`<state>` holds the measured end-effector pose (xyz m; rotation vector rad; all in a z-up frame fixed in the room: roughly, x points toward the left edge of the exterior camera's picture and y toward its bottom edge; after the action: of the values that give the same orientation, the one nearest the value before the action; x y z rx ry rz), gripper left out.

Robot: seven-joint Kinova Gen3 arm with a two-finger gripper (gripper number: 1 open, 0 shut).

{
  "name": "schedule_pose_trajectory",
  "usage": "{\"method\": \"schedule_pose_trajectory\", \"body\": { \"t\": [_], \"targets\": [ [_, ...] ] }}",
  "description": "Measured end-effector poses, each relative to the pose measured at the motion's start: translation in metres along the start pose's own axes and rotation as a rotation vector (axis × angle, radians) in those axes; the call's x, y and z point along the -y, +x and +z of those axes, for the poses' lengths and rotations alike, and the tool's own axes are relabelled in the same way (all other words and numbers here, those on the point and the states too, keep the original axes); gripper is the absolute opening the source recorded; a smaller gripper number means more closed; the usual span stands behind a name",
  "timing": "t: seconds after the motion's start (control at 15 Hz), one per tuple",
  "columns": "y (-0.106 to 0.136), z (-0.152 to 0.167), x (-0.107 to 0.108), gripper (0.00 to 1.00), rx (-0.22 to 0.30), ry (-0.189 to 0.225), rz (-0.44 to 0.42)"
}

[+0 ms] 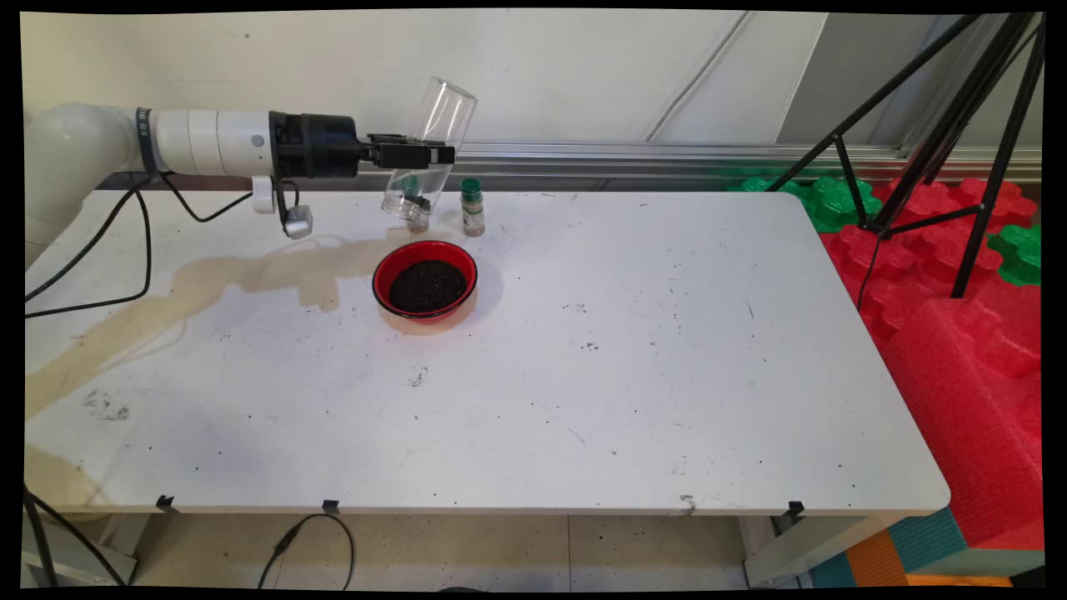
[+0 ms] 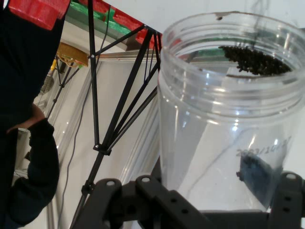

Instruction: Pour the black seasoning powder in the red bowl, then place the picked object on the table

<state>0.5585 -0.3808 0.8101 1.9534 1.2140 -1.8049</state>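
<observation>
Gripping a clear plastic jar [image 1: 429, 150] mid-body, tipped mouth-down over the red bowl [image 1: 425, 282], the gripper [image 1: 433, 155] holds something probably light, slick and squeezable.

A bowl [image 1: 425, 282] is set on the tabletop [image 1: 633, 375], toward its far edge and left of the middle, with loose grains [image 1: 427, 286] lying in it. A small shaker [image 1: 473, 207] is placed upright behind the bowl, slightly to the right, near the far edge. A jar [image 1: 427, 154] is held tilted above the tabletop, behind the bowl and just left of the shaker, mouth downward. A tripod [image 1: 942, 125] is placed beyond the far right corner, on foam mats [image 1: 959, 275]
</observation>
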Motion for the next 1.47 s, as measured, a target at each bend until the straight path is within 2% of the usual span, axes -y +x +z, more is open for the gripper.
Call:
{"method": "schedule_pose_trajectory", "body": {
  "t": [1.0, 1.47],
  "targets": [
    [-0.001, -0.008, 0.015, 0.00, 0.018, 0.021, 0.120],
    [0.002, -0.012, 0.020, 0.00, 0.011, 0.029, 0.135]
  ]
}}
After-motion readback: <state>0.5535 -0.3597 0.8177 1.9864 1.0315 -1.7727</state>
